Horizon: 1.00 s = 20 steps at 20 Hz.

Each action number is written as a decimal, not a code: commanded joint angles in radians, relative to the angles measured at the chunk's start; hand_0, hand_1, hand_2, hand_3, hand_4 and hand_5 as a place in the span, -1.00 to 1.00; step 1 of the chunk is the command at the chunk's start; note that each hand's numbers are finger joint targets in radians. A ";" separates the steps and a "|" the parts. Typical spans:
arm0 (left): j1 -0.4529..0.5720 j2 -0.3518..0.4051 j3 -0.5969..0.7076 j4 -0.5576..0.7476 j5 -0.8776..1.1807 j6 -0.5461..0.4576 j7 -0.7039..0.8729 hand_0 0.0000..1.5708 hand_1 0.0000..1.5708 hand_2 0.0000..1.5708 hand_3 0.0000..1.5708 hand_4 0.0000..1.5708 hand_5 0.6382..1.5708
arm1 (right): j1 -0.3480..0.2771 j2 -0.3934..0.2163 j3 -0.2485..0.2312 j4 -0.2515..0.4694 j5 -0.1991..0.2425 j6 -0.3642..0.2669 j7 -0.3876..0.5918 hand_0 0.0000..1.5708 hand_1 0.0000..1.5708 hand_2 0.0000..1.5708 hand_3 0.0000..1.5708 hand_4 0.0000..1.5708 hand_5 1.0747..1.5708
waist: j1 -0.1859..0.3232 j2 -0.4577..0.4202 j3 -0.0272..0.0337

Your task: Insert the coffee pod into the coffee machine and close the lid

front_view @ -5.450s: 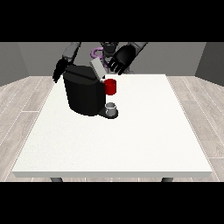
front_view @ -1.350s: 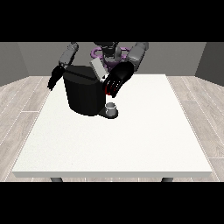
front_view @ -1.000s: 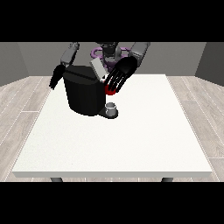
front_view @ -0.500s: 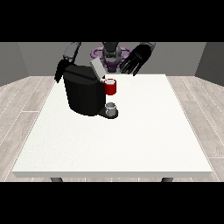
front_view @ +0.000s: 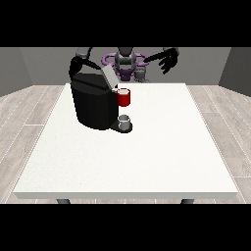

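From the front view, a large white worktop (front_view: 127, 157) filled most of the scene, with the robot (front_view: 125, 61) small at its far edge and grey walls and a wood-patterned floor behind and around it. A black coffee machine (front_view: 93, 100) stood on the far left part of the worktop, its body rounded and dark, with a grey lid (front_view: 109, 77) tilted up at its upper right edge, so the lid appeared raised rather than lying flat. A red thing at the machine (front_view: 124, 97) sat against the machine's right side, just below the lid. Beneath it, on the machine's low black base, stood a small grey thing (front_view: 125, 121) shaped like a little cup; it could not be told for certain whether this was the coffee pod. The hand at the view's right (front_view: 168, 59) was held up in the air, above the far edge of the worktop and well apart from the machine, its black fingers spread and straight, holding nothing. The hand at the view's left (front_view: 76, 62) showed only as a dark shape just behind and above the machine's upper left corner, partly hidden by the machine, and how its fingers lay could not be told.
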 commanded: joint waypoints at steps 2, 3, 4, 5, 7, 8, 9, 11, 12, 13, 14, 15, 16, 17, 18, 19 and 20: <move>0.179 -0.077 0.030 0.024 0.062 -0.019 -0.058 -1.00 -1.00 -1.00 -1.00 -0.46 1.00 | -0.029 0.036 0.058 -0.077 -0.019 0.051 0.059 -1.00 -1.00 -1.00 -1.00 -1.00 1.00 | 0.058 -0.105 0.0004; 0.180 -0.085 0.030 0.018 0.078 -0.056 -0.011 -1.00 -1.00 -1.00 -1.00 -0.50 1.00 | 0.003 -0.012 0.021 -0.061 -0.052 0.098 0.025 -1.00 -1.00 -1.00 -1.00 -1.00 1.00 | 0.092 -0.154 0.0018; 0.192 -0.085 0.018 0.008 0.057 -0.010 -0.013 -1.00 -1.00 -1.00 -1.00 -0.53 1.00 | -0.032 -0.004 0.052 -0.088 -0.035 0.100 0.047 -1.00 -1.00 -1.00 -1.00 -1.00 1.00 | 0.085 -0.139 0.0015; 0.174 -0.089 0.019 -0.014 0.074 -0.015 -0.006 -1.00 -1.00 -1.00 -1.00 -0.59 1.00 | -0.055 -0.010 0.060 -0.097 -0.024 0.101 0.037 -1.00 -1.00 -1.00 -1.00 -1.00 1.00 | 0.076 -0.106 0.0017; 0.246 -0.083 0.008 -0.026 0.075 -0.040 -0.010 -1.00 -1.00 -1.00 -1.00 -0.50 1.00 | -0.036 -0.042 0.049 -0.107 -0.039 0.137 0.049 -1.00 -1.00 -1.00 -1.00 -0.75 1.00 | 0.114 -0.150 0.0019; 0.229 -0.114 -0.005 -0.042 0.074 -0.020 -0.011 -1.00 -1.00 -1.00 -1.00 -0.51 1.00 | -0.082 -0.055 0.065 -0.101 -0.010 0.134 0.052 -1.00 -1.00 -1.00 -1.00 -0.80 1.00 | 0.129 -0.125 0.0019; 0.258 -0.079 0.017 -0.051 0.103 -0.058 0.010 -1.00 -1.00 -1.00 -1.00 -0.47 1.00 | -0.067 -0.087 0.035 -0.121 -0.044 0.167 0.060 -1.00 -1.00 -1.00 -1.00 -0.86 1.00 | 0.121 -0.136 0.0019; 0.260 -0.115 -0.069 -0.072 0.162 -0.044 0.052 -1.00 -1.00 -1.00 -1.00 -0.49 1.00 | -0.062 -0.120 0.009 -0.044 -0.026 0.169 -0.006 -1.00 -1.00 -1.00 -1.00 -0.70 1.00 | 0.167 -0.160 0.0025; 0.284 -0.115 -0.053 -0.103 0.168 -0.060 0.048 -1.00 -1.00 -1.00 -1.00 -0.50 1.00 | -0.076 -0.129 0.012 -0.058 -0.020 0.170 0.031 -1.00 -1.00 -1.00 -1.00 -0.90 1.00 | 0.176 -0.155 0.0023; 0.283 -0.116 -0.041 -0.121 0.195 -0.108 0.095 -1.00 -1.00 -1.00 -1.00 -0.55 1.00 | -0.088 -0.110 0.009 -0.051 -0.027 0.151 0.095 -1.00 -1.00 -1.00 -1.00 -1.00 1.00 | 0.200 -0.177 0.0022; 0.287 -0.116 -0.033 -0.147 0.201 -0.120 0.067 -1.00 -1.00 -1.00 -1.00 -0.53 1.00 | -0.133 -0.138 -0.049 -0.034 -0.052 0.137 0.090 -1.00 -1.00 -1.00 -1.00 -1.00 1.00 | 0.220 -0.128 0.0022; 0.308 -0.112 -0.037 -0.197 0.200 -0.089 0.078 -1.00 -1.00 -1.00 -1.00 -0.45 1.00 | -0.128 -0.108 -0.015 -0.083 -0.066 0.162 0.098 -1.00 -1.00 -1.00 -1.00 -1.00 1.00 | 0.155 -0.094 0.0020; 0.336 -0.116 -0.060 -0.207 0.181 -0.042 0.061 -1.00 -1.00 -1.00 -1.00 -0.42 1.00 | -0.155 -0.105 -0.033 -0.078 -0.075 0.142 0.129 -1.00 -1.00 -1.00 -1.00 -1.00 1.00 | 0.161 -0.088 0.0020; 0.350 -0.116 -0.103 -0.225 0.220 -0.048 0.044 -1.00 -1.00 -1.00 -1.00 -0.48 1.00 | -0.170 -0.141 -0.058 -0.030 -0.092 0.180 0.101 -1.00 -1.00 -1.00 -1.00 -1.00 1.00 | 0.183 -0.072 0.0021; 0.322 -0.116 -0.119 -0.242 0.243 -0.036 0.066 -1.00 -1.00 -1.00 -1.00 -0.51 1.00 | -0.220 -0.144 -0.068 -0.007 -0.087 0.163 0.108 -1.00 -1.00 -1.00 -1.00 -0.86 1.00 | 0.188 -0.038 0.0021; 0.331 -0.116 -0.104 -0.281 0.230 -0.079 0.079 -1.00 -1.00 -1.00 -1.00 -0.54 1.00 | -0.218 -0.151 -0.080 0.002 -0.104 0.172 0.130 -1.00 -1.00 -1.00 -1.00 -0.78 1.00 | 0.213 -0.045 0.0022; 0.361 -0.116 -0.139 -0.295 0.249 -0.076 0.094 -1.00 -1.00 -1.00 -1.00 -0.50 1.00 | -0.219 -0.147 -0.089 0.021 -0.120 0.182 0.121 -1.00 -1.00 -1.00 -1.00 -1.00 1.00 | 0.223 -0.051 0.0023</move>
